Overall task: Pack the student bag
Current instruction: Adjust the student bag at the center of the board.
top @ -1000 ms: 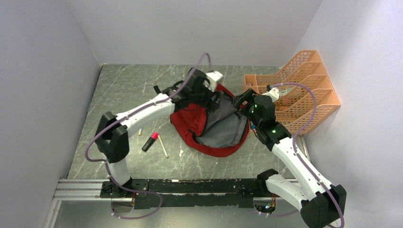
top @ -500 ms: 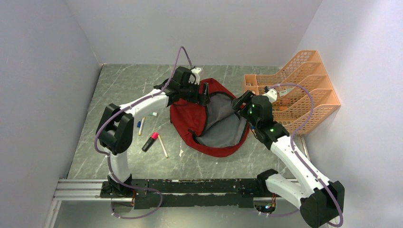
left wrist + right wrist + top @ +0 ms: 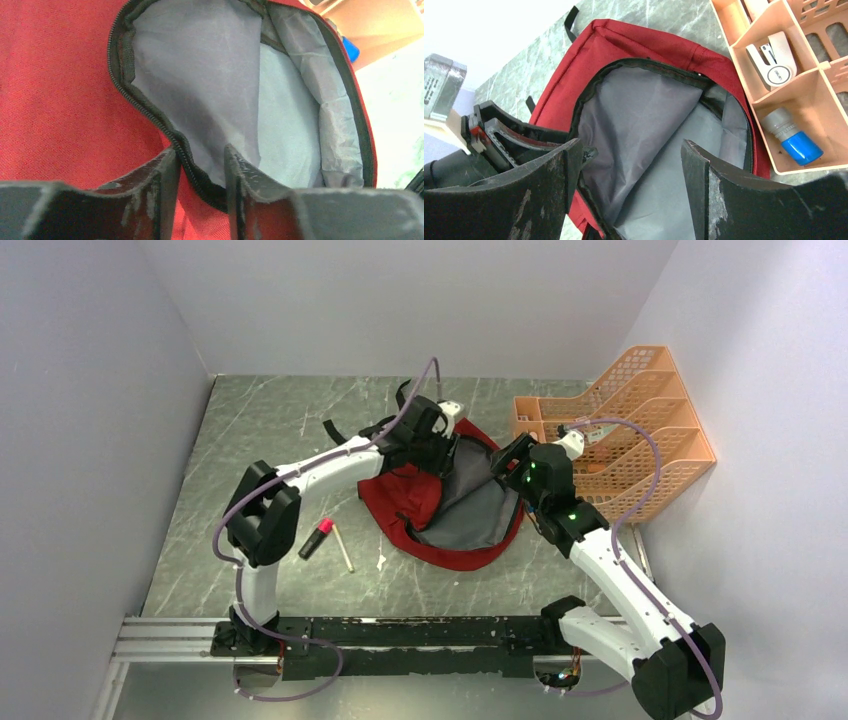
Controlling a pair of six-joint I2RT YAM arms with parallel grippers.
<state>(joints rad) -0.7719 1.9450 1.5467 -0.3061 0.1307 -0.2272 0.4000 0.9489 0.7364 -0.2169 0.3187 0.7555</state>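
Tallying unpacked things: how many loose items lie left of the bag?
3: a marker, a thin stick beside it, a white scrap nearer the bag. The left arm may hide others.

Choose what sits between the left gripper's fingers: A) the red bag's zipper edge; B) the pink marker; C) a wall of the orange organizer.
A: the left wrist view shows the zipper edge of the student bag running between the fingers of the left gripper.
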